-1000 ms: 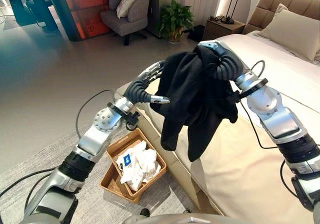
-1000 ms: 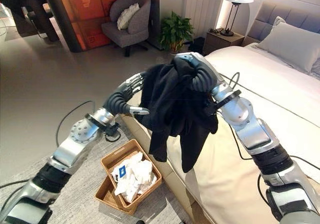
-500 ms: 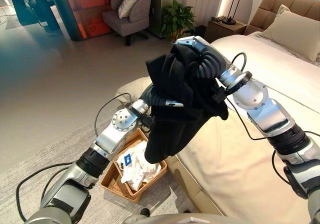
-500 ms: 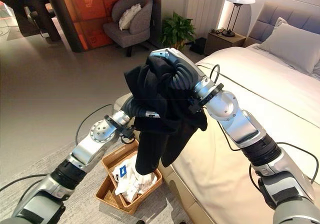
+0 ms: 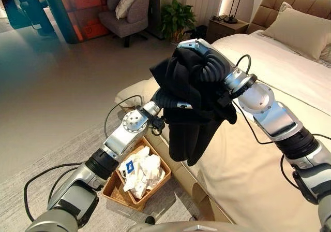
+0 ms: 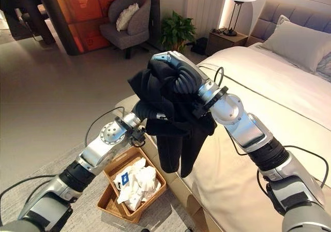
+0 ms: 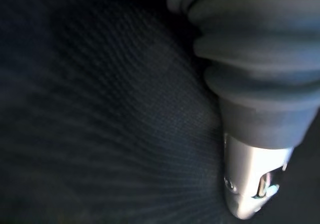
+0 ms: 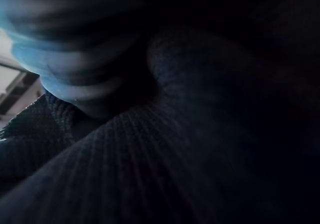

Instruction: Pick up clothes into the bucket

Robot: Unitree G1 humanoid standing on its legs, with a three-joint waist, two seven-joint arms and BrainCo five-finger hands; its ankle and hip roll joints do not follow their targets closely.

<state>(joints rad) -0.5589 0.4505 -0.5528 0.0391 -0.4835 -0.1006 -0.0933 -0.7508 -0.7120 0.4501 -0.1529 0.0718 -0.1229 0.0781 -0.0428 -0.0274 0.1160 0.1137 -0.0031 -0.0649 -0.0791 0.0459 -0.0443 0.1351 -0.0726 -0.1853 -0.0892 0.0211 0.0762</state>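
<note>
Our right hand (image 5: 204,61) is buried in the black garment (image 5: 189,105), and our left hand (image 5: 168,101) is under the same cloth; we cannot tell how the fingers of either sit. The garment hangs above the bed's (image 5: 269,139) edge, up and to the right of the basket (image 5: 116,190) on the floor. We judge this a handover: next, the left hand grips the garment and the right hand lets go.

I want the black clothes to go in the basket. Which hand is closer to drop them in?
Probably the left hand: it sits lower under the black garment, nearer the wicker basket on the floor. The right hand is higher, toward the bed.
</note>
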